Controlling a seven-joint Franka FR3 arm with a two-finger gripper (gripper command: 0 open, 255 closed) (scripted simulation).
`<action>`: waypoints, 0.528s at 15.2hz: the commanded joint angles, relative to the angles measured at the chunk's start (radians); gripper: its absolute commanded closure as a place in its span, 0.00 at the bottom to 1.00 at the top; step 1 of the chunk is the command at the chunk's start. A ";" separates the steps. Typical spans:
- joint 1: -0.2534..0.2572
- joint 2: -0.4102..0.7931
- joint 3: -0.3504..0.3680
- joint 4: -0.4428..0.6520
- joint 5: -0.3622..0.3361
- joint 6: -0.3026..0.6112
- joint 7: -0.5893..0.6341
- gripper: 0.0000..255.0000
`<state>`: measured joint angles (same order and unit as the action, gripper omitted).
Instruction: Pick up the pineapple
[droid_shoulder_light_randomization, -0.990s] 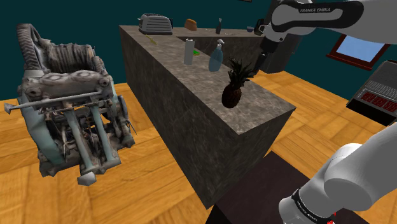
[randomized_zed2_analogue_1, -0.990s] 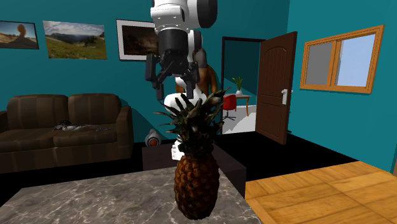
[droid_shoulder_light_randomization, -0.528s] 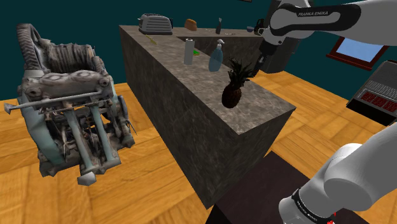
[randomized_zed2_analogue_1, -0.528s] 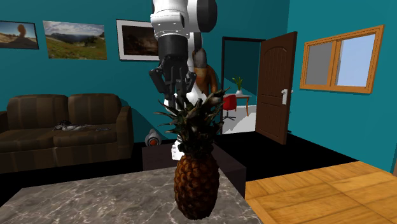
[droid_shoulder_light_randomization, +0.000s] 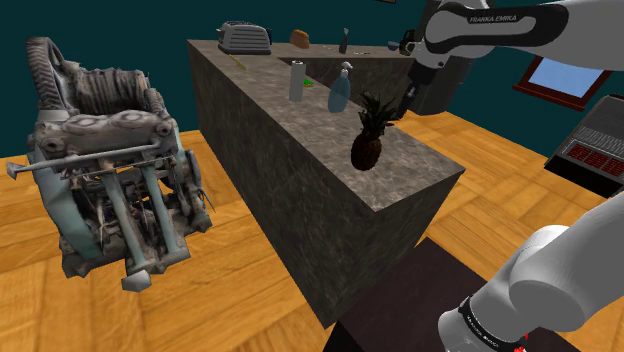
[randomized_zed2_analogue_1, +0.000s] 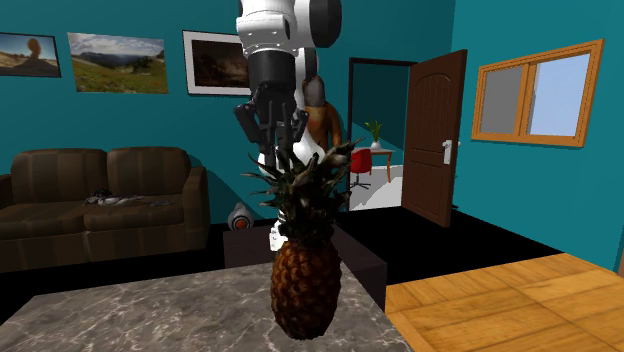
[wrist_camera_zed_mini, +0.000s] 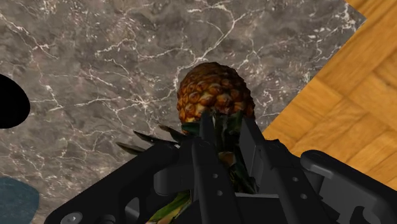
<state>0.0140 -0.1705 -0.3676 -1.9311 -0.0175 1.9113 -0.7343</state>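
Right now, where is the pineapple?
In the shoulder view the pineapple is near the marble counter's right edge, below-right of the blue spray bottle, its crown clasped by the gripper.

A: What stands near the pineapple (droid_shoulder_light_randomization: 366, 150)?
B: A spray bottle (droid_shoulder_light_randomization: 340, 88) and a pale canister (droid_shoulder_light_randomization: 296, 80), well apart from it, farther along the counter (droid_shoulder_light_randomization: 320, 125). Bare marble surrounds it, and the counter's edge is near.
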 joint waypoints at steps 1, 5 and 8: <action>0.000 -0.002 0.000 0.023 0.000 -0.023 0.001 1.00; 0.001 0.002 0.001 0.081 0.001 -0.077 0.001 1.00; 0.002 0.008 0.001 0.127 0.003 -0.118 0.001 1.00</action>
<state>0.0153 -0.1609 -0.3672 -1.8157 -0.0142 1.8033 -0.7346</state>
